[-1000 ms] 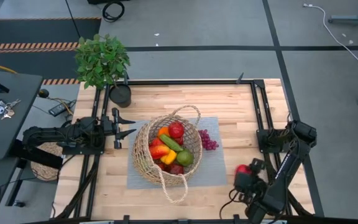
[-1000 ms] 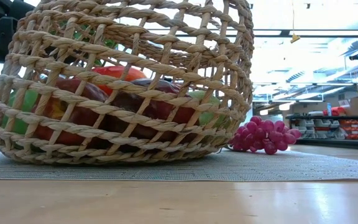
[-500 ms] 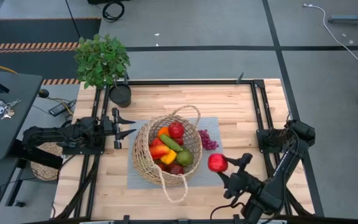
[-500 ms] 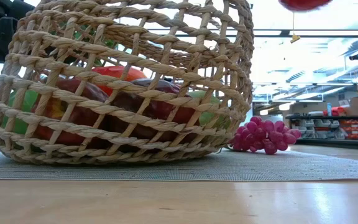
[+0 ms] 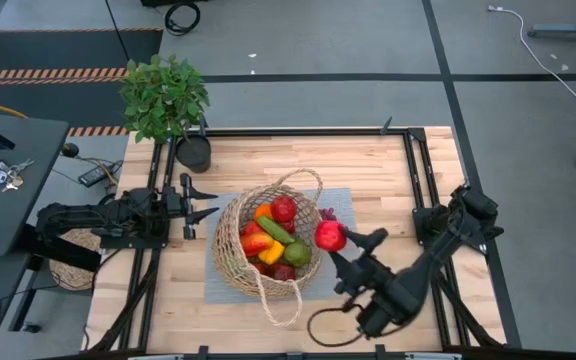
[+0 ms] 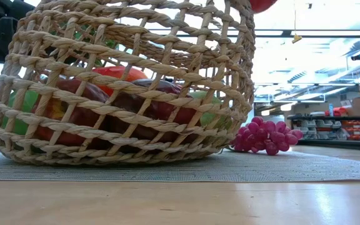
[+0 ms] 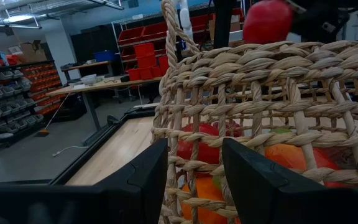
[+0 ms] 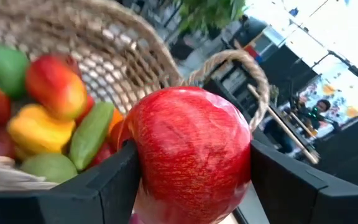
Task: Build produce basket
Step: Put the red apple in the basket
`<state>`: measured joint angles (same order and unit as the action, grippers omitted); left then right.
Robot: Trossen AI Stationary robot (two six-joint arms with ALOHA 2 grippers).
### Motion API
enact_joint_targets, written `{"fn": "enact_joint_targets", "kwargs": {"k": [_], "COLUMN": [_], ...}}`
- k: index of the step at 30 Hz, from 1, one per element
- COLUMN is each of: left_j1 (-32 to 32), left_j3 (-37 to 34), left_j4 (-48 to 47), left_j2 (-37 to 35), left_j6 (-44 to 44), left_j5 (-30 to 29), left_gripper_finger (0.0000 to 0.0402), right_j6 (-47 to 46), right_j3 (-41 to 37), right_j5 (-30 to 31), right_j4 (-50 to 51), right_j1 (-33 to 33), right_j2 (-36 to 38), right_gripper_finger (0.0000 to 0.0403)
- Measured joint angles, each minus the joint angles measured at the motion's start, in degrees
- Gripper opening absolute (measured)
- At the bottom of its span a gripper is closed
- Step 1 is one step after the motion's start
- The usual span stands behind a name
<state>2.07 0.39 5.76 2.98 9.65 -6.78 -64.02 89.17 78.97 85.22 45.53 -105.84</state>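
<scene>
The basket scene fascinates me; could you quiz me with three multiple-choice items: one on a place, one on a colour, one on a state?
1. Where do the purple grapes lie?
A. inside the basket
B. on the grey mat beside the basket
C. under the plant

2. What colour is the fruit the right gripper carries?
A. red
B. yellow
C. green

3. How are the left gripper's jaws?
A. shut on a pear
B. shut on the basket rim
C. open, holding nothing

Answers: B, the grapes rest on the mat just outside the basket; A, the red apple sits between its jaws; C, its jaws stand apart, empty, beside the basket.
</scene>
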Motion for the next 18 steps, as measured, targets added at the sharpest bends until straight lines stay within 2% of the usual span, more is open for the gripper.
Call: {"fn": "enact_joint_targets", "kwargs": {"k": [3, 9, 11, 14, 18], "left_j1": [0.0, 0.0, 0.0, 0.0, 0.0], "left_j3": [0.0, 0.0, 0.0, 0.0, 0.0], "left_j4": [0.0, 0.0, 0.0, 0.0, 0.0], "left_j2": [0.0, 0.0, 0.0, 0.0, 0.0], "left_j6": [0.0, 0.0, 0.0, 0.0, 0.0], "left_j5": [0.0, 0.0, 0.0, 0.0, 0.0], "left_gripper_finger": [0.0160, 0.0160, 0.0160, 0.0160, 0.0160], "right_j6": [10.7, 39.4, 46.9, 53.7, 58.2], "right_j3": [0.6, 6.9, 8.8, 9.9, 9.9], "right_j5": [-3.0, -8.2, -12.2, -19.9, -28.4], "right_j4": [-6.0, -22.6, -28.1, -33.9, -39.5], "right_j1": [-2.6, -6.9, -8.7, -11.4, -14.5], "right_j2": [0.0, 0.0, 0.2, 0.2, 0.2], "right_gripper_finger": [0.0278, 0.0278, 0.0278, 0.0278, 0.0278]}}
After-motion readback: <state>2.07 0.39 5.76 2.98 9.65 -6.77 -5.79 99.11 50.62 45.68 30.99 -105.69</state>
